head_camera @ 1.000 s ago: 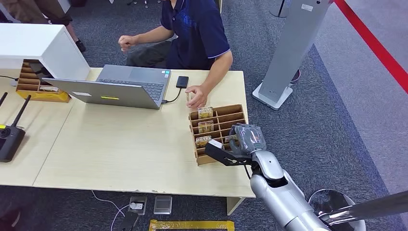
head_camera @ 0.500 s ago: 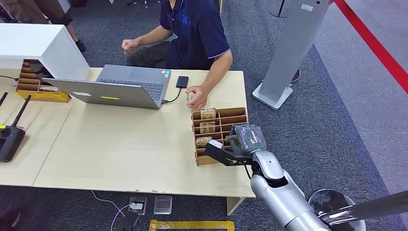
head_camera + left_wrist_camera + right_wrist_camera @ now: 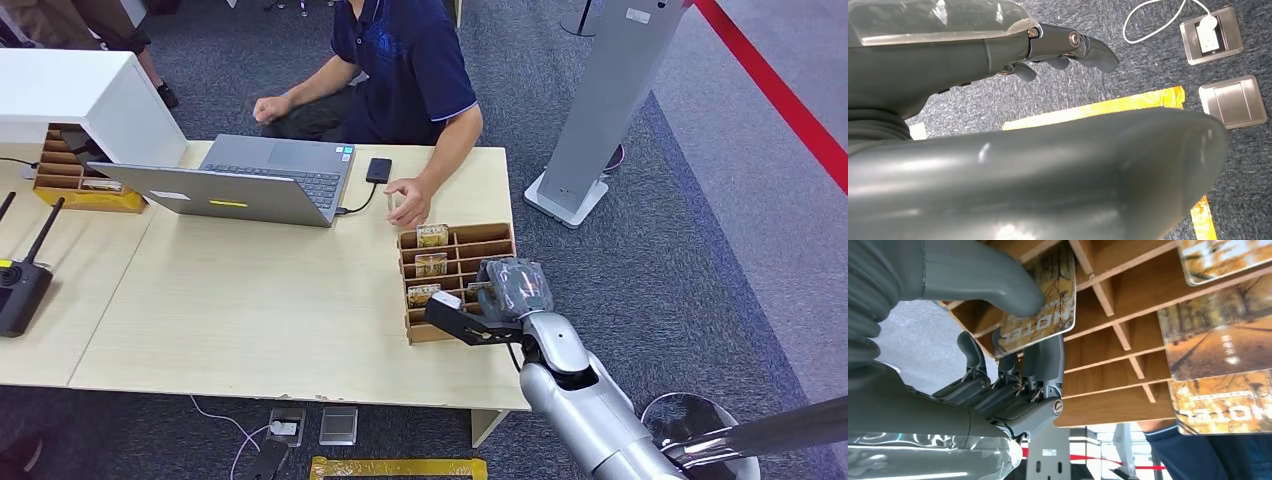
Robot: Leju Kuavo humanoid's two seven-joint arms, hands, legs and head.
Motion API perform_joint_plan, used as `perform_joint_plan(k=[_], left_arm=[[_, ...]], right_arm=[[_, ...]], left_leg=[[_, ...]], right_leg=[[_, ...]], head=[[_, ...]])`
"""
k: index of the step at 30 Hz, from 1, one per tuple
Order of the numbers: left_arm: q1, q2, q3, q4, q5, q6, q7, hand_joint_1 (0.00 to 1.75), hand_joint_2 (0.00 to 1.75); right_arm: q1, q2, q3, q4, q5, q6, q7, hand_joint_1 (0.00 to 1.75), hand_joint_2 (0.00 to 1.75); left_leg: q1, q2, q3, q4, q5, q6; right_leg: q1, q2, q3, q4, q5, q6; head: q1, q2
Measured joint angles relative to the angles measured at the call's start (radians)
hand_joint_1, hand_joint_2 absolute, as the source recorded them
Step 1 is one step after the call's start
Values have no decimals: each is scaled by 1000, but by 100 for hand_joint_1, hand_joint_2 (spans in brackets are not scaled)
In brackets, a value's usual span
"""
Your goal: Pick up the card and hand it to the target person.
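Head camera is looking down over the table (image 3: 250, 300); right wrist camera is sharing its wooden rack (image 3: 480, 238) (image 3: 1128, 305) close-up; left wrist camera is facing carpet (image 3: 1148, 65).

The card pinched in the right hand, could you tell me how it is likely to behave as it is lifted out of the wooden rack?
The card looks flat and unbent between thumb and fingers, so probably stiff. Its glossy printed face may be slippery in the right hand. Thin and small, it is likely light, sliding easily from the wooden rack.

Glossy printed card (image 3: 1040, 305), matt wooden rack (image 3: 480, 240), pale woodgrain table (image 3: 250, 300).
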Motion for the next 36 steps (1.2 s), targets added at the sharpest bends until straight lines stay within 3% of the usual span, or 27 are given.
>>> perform_joint_plan(k=[15,26,31,36], left_arm=[[0,0,0,0,0,-2,-2,0,0],[1,0,0,0,0,-2,-2,0,0],[1,0,0,0,1,-1,-2,0,0],[1,0,0,0,6,0,-4,0,0]], right_arm=[[32,-23,0,-140,21,53,32,135,175],[43,-57,-3,-285,60,77,45,147,175],[30,-68,-22,-347,61,57,34,155,175],[-6,-71,-46,-379,29,-37,-20,152,175]], left_leg=[[0,0,0,0,0,0],[0,0,0,0,0,0],[0,0,0,0,0,0],[0,0,0,0,0,0]], right_leg=[[0,0,0,0,0,0],[0,0,0,0,0,0],[0,0,0,0,0,0],[0,0,0,0,0,0]], head=[[0,0],[0,0],[0,0],[0,0]])
